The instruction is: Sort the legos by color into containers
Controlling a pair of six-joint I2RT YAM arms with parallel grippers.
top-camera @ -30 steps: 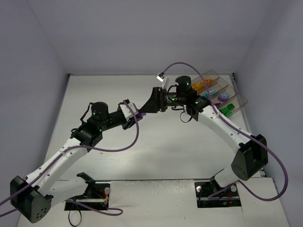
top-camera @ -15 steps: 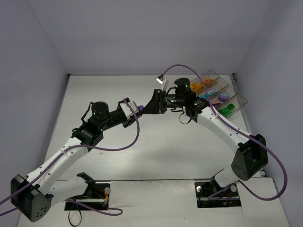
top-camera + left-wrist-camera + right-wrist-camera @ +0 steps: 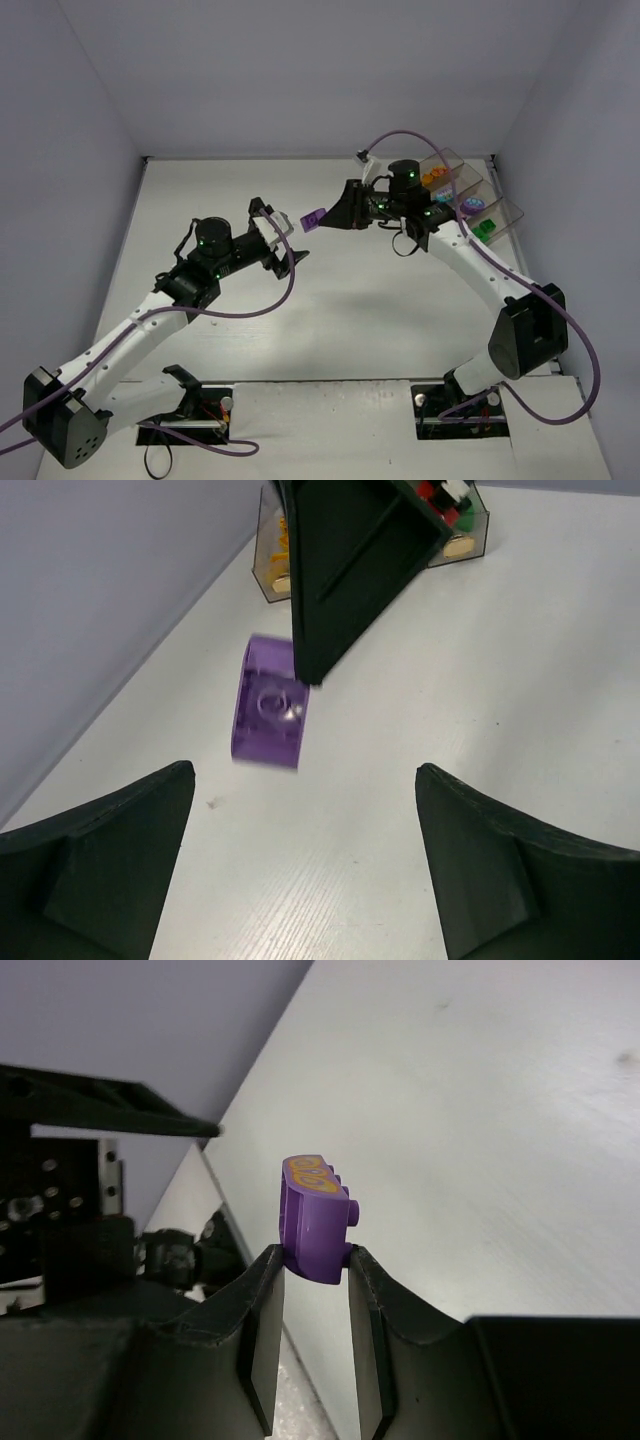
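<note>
Right gripper (image 3: 312,1258) clenched on a purple brick (image 3: 315,1215), pinching its lower end and holding it clear of the table (image 3: 230,190), near the middle. Left gripper (image 3: 303,778) released, jaws spread wide, facing the brick from just beside it without touching. Tray of bins (image 3: 500,210) at far right; green bricks (image 3: 484,229) in the nearest bin.

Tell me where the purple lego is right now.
Top view, mid-table: the purple lego is pinched by the right gripper, just right of the open left gripper and left of the bins.
</note>
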